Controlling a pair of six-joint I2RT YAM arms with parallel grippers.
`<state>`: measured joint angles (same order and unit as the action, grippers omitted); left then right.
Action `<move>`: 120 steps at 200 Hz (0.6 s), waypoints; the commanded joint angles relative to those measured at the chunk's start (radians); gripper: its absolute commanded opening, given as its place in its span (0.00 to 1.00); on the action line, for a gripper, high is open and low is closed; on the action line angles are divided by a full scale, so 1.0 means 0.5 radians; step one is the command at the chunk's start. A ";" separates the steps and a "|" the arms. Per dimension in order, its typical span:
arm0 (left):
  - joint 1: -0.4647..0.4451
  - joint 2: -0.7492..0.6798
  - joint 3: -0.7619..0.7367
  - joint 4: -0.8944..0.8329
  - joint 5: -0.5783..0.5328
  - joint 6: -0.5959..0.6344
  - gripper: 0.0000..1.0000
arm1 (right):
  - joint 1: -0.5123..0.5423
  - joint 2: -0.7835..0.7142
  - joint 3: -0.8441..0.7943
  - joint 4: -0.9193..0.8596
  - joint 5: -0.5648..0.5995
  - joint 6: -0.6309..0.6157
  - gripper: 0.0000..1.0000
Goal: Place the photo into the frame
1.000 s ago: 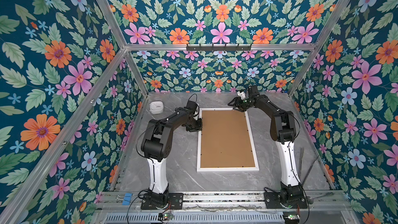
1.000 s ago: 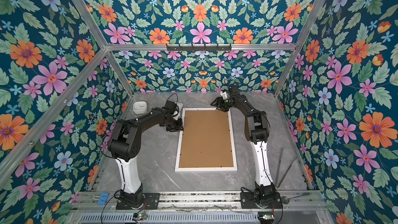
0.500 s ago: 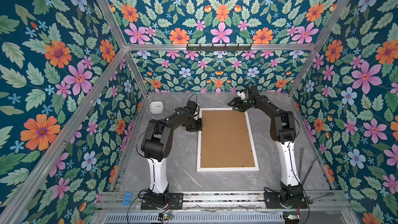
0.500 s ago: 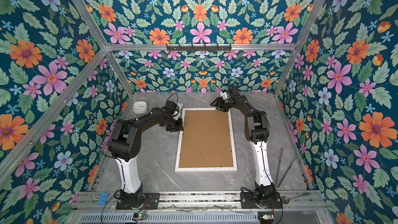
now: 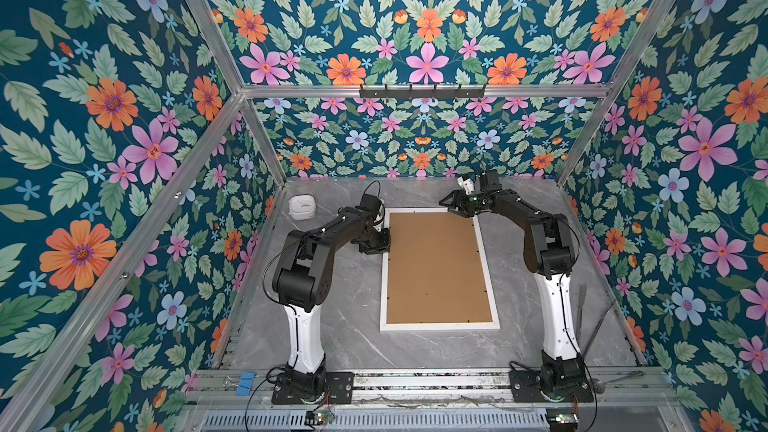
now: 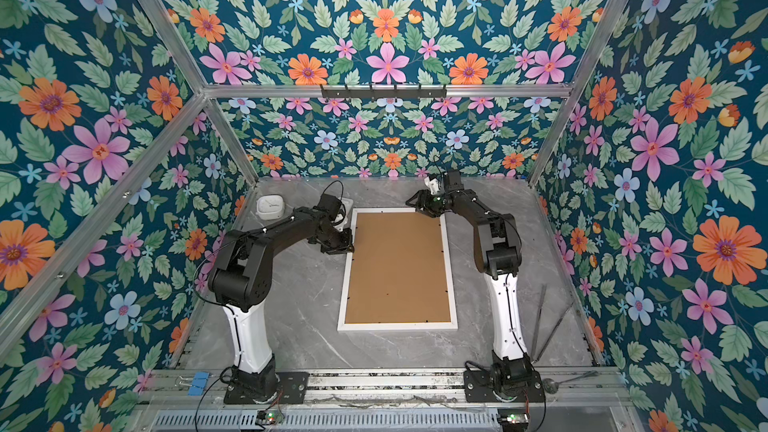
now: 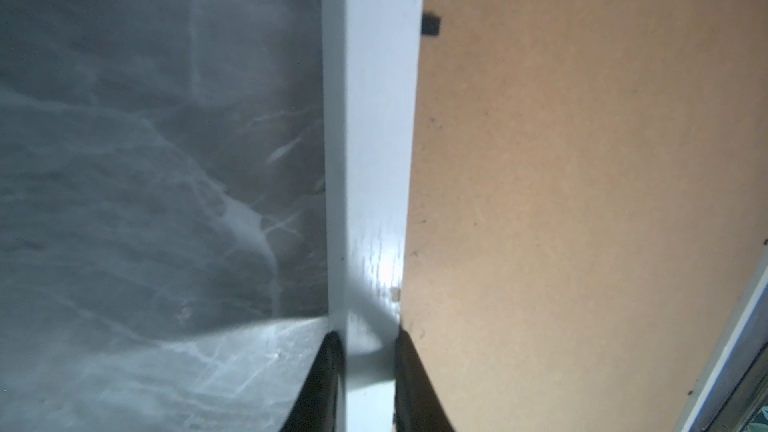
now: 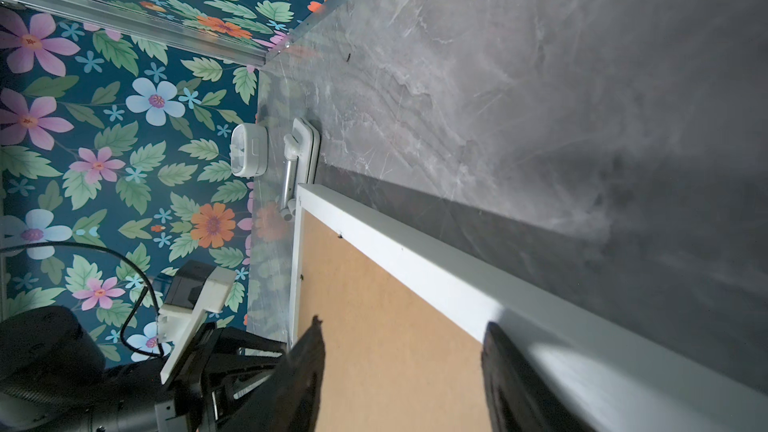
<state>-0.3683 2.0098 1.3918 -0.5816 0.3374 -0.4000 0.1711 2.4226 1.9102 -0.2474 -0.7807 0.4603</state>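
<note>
Plainly, the left pincer [image 5: 376, 243] is narrow, clamped on the left rail of the frame [image 5: 438, 327], which lies face down on the tabletop [image 5: 353, 338] with a brown backing board [image 5: 436, 268] filling it. At the frame's far right corner the right pincer [image 5: 451, 206] stands wide, holding nothing. The photo shows nowhere; whether it lies under the board I cannot tell. I judge the step to be getting hold of the frame; next the right pincer needs to close on the far rail. Only the left wrist view shows the fingers [image 7: 326, 376] either side of the rail; only both top views take in the whole frame.
</note>
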 commanded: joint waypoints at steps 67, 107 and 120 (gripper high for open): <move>-0.011 0.063 -0.028 -0.099 -0.126 -0.056 0.14 | 0.011 -0.056 -0.227 -0.189 0.064 -0.025 0.59; -0.009 0.069 -0.028 -0.098 -0.114 -0.062 0.14 | 0.016 -0.077 -0.283 -0.179 0.080 -0.031 0.59; -0.009 0.063 -0.029 -0.098 -0.116 -0.059 0.14 | 0.014 -0.102 -0.285 -0.174 0.078 -0.022 0.59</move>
<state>-0.3683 2.0159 1.3922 -0.5888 0.3386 -0.4095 0.1757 2.3734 1.7844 -0.1795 -0.7967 0.4416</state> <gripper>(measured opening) 0.222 0.590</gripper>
